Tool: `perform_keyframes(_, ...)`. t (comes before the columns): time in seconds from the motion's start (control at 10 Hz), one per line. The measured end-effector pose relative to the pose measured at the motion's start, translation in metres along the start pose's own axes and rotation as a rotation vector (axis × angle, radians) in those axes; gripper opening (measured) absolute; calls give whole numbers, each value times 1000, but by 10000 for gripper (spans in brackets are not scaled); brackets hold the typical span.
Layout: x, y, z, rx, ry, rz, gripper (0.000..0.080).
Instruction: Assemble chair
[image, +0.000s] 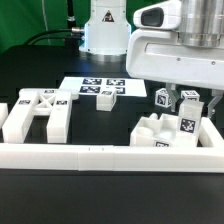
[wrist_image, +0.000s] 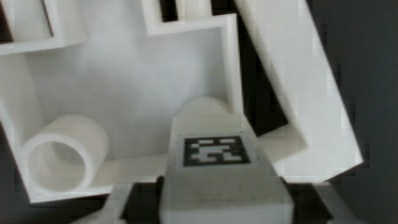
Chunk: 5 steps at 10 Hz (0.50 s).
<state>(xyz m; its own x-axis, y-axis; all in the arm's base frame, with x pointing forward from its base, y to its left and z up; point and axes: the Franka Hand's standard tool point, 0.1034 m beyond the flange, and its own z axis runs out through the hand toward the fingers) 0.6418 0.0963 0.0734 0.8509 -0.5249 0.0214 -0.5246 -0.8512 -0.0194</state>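
My gripper (image: 189, 98) hangs at the exterior view's right, over a cluster of white chair parts (image: 160, 135) with square tags. In the wrist view a blocky white leg (wrist_image: 219, 150) with a tag on its face sits between the jaws, and my gripper (wrist_image: 222, 202) is shut on it. Just beyond the leg's end lies a wide white panel (wrist_image: 125, 85) with a round socket (wrist_image: 63, 152). Whether the leg touches the panel I cannot tell. An H-shaped white chair part (image: 35, 112) lies at the exterior view's left.
The marker board (image: 98, 88) lies in the middle of the black table, in front of the robot base (image: 105, 30). A long white rail (image: 100, 157) runs along the near edge. A small tagged block (image: 163, 98) stands beside the gripper.
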Motion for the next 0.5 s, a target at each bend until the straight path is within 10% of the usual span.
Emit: perform_keyframes(0.5, 1, 0, -2, 5, 4, -37, 632)
